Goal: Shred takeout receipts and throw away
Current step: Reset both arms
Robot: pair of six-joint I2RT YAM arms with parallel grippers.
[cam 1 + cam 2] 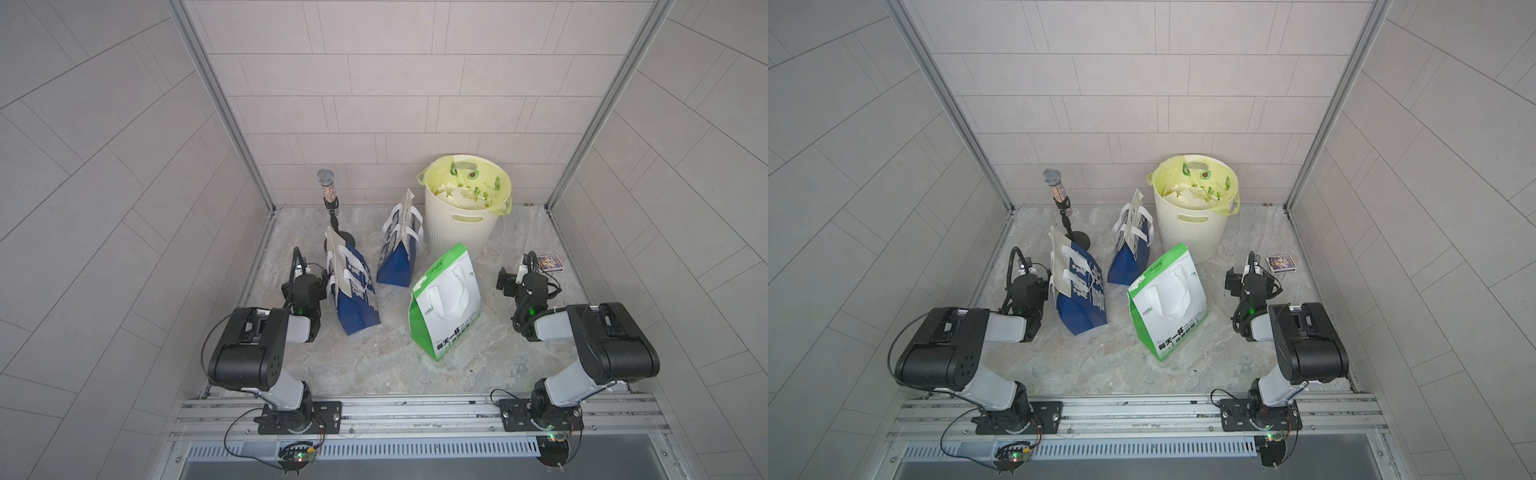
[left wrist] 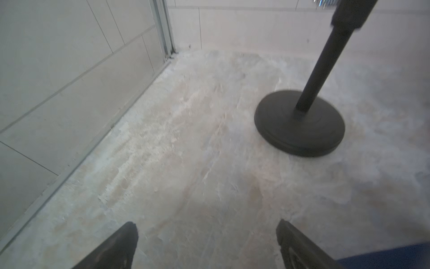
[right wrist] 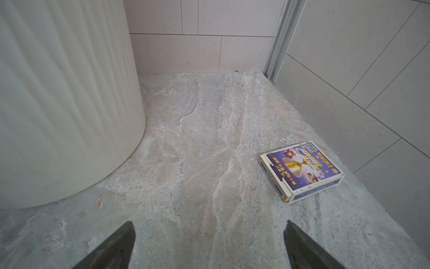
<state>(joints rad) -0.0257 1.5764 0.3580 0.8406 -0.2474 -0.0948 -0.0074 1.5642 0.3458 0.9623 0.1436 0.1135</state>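
We found the takeout receipts point(image 1: 457, 196) as pale torn scraps inside the lined cream bin point(image 1: 455, 241). Near the bin's right side, our right gripper point(image 3: 209, 227) hung spread wide and empty beside a card box point(image 3: 302, 171). Well left of the bin, beyond two blue bags point(image 1: 397, 266), our left gripper point(image 2: 207, 229) gaped likewise, holding nothing.

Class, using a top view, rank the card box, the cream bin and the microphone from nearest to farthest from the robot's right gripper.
1. card box: just beyond the right gripper, by the right wall.
2. cream bin: at the back, towards the middle.
3. microphone: far across, back left.
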